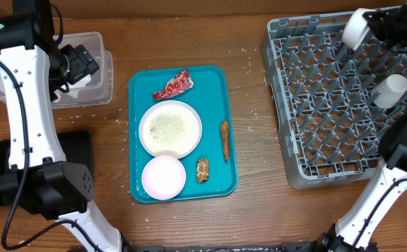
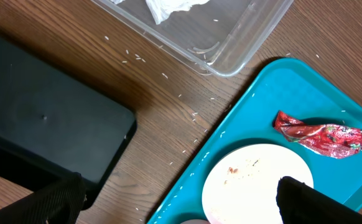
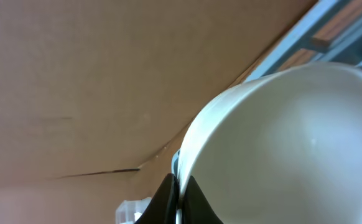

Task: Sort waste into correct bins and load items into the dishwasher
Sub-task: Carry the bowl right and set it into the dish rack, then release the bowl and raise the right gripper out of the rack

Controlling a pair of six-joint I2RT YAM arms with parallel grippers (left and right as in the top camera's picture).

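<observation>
Grey plastic makes up the dish rack point(image 1: 329, 140) on the right side of the table point(image 1: 259, 210), and a white cup point(image 1: 390, 91) lies inside it near the right edge. Above the rack's far corner, the right gripper point(image 1: 368, 22) is closed tight on the rim of a white cup point(image 1: 355, 29), holding it tilted in the air. The right wrist view shows the fingers point(image 3: 168, 200) pinching that rim from below, with the cup point(image 3: 293, 137) filling most of the picture.

On the far left, the left gripper point(image 1: 83, 63) hangs over the clear tub point(image 1: 8, 87), its jaws spread wide with nothing between them. A crumpled napkin point(image 2: 168, 7) lies in the tub. A black tray point(image 2: 38, 118) sits nearer the robot, apart from the tub and partly hidden by the left arm in the overhead view.

A teal tray point(image 1: 217, 77) lies in the middle. On it are a red foil wrapper point(image 1: 173, 85) at the far end, a plate point(image 1: 170, 128) sprinkled with rice crumbs point(image 1: 167, 126), a small dish point(image 1: 163, 176) just beside the plate, a nutty chunk point(image 1: 202, 170) and a sausage point(image 1: 224, 138) along the right side. More rice grains are scattered on the bare wood.
</observation>
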